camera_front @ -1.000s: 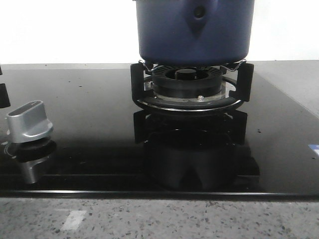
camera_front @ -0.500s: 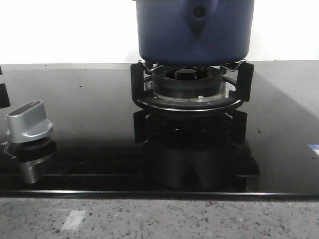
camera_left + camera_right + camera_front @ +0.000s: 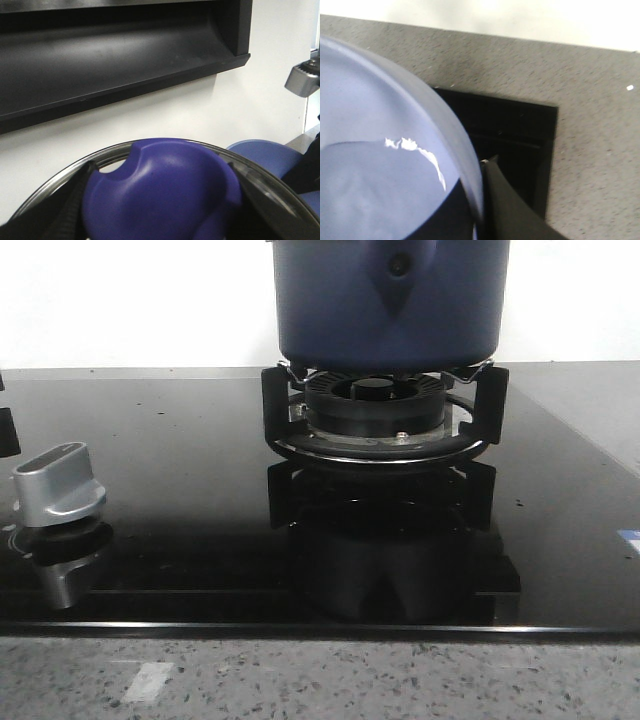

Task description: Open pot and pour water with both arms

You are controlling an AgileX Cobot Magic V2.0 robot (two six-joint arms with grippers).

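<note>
The dark navy pot (image 3: 390,300) stands on the burner grate (image 3: 380,415), its teardrop handle mount facing me and its top cut off by the frame. No gripper shows in the front view. In the left wrist view my left gripper (image 3: 160,225) is shut on the purple-blue knob (image 3: 165,185) of a glass lid with a metal rim (image 3: 60,175), dark fingers (image 3: 65,210) on either side. In the right wrist view my right gripper (image 3: 477,210) is shut on the rim of a lighter-blue bowl (image 3: 370,150) that holds water, one finger (image 3: 510,205) outside the rim.
A silver stove knob (image 3: 60,485) stands at the front left of the black glass hob (image 3: 180,470). A speckled grey counter (image 3: 350,680) runs along the front. A black range hood (image 3: 110,55) hangs on the white wall behind the lid. The light-blue bowl's edge (image 3: 270,155) shows beside the lid.
</note>
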